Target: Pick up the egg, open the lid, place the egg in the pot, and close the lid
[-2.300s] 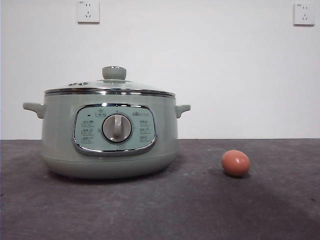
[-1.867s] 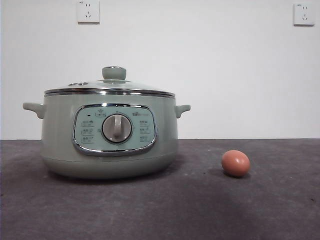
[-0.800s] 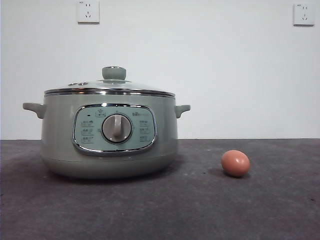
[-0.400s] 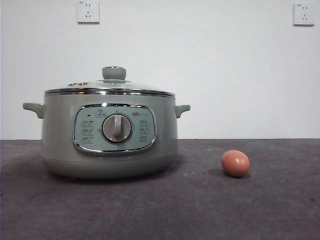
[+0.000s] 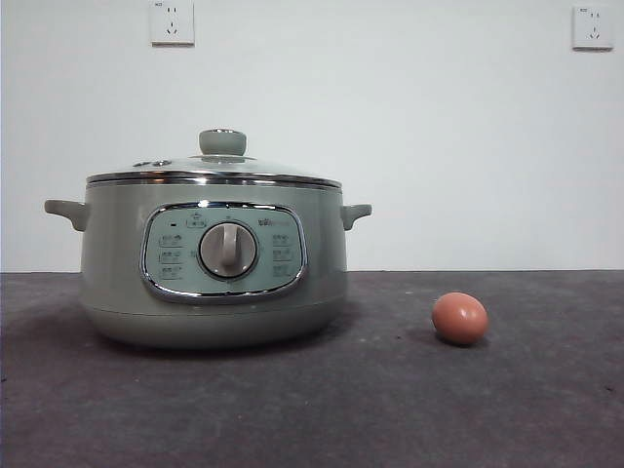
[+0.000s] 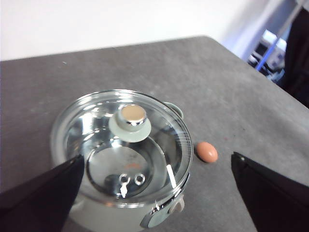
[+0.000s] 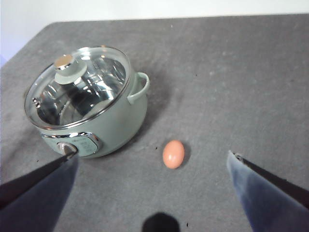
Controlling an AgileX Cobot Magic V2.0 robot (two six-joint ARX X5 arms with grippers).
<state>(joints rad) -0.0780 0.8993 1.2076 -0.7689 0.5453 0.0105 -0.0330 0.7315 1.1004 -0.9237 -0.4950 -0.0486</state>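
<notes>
Between the right gripper's [image 7: 153, 193] wide-spread fingers [image 7: 38, 191], well below: egg [image 7: 173, 153].

Even, soft light; glare on lid [image 6: 123, 145] chrome; wrist views soft (near jaws blurred).

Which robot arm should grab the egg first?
Probably the right. The egg lies on the table well below the right gripper's open jaws, apart from the pot. The left gripper hangs short of the pot.
</notes>
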